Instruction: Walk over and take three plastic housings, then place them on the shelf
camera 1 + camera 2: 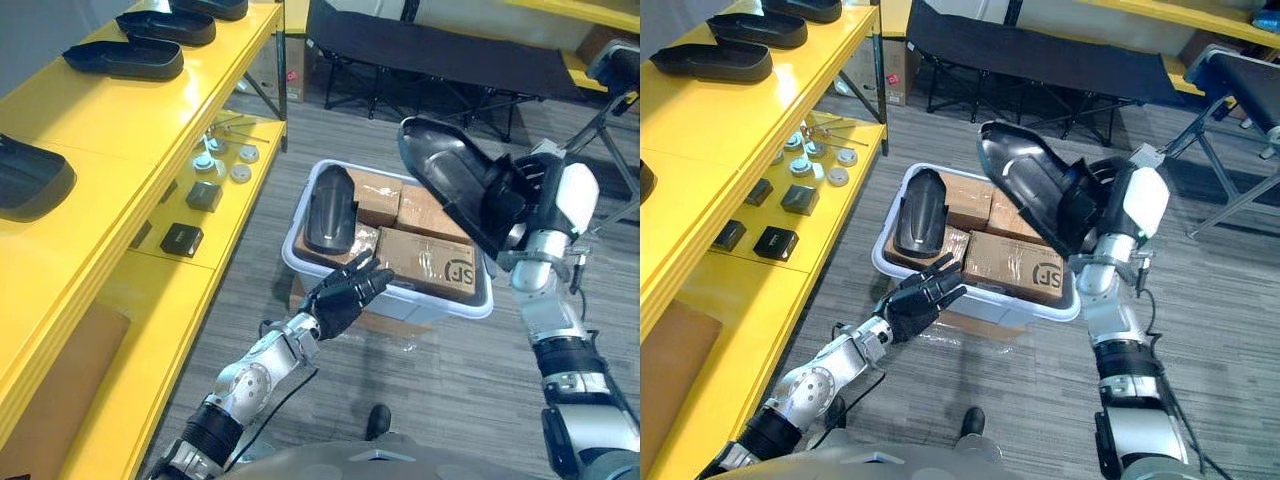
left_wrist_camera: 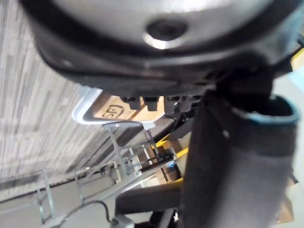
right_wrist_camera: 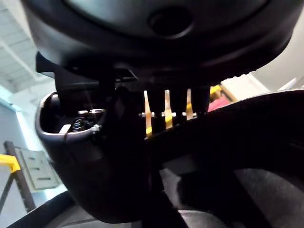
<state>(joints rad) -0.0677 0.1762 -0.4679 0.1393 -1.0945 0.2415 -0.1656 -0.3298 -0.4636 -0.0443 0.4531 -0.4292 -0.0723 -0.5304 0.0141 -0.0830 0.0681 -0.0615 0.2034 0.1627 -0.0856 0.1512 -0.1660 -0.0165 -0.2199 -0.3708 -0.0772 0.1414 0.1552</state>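
My right hand (image 1: 520, 205) is shut on a black plastic housing (image 1: 450, 180), held tilted in the air above the right end of a white bin (image 1: 440, 305). Up close the held housing (image 3: 95, 156) shows its hollow inside. A second black housing (image 1: 330, 208) lies in the bin's left end on cardboard boxes. My left hand (image 1: 345, 290) hovers open at the bin's near rim, holding nothing. Several more housings (image 1: 125, 58) lie in a row on the top of the yellow shelf (image 1: 120, 120) at the left.
The shelf's lower level carries small black boxes (image 1: 182, 239) and metal discs (image 1: 240, 172). Brown cardboard boxes (image 1: 430, 258) fill the bin. A black folding cot (image 1: 440, 50) stands behind it, and a metal frame (image 1: 610, 120) at the right. Grey floor lies around the bin.
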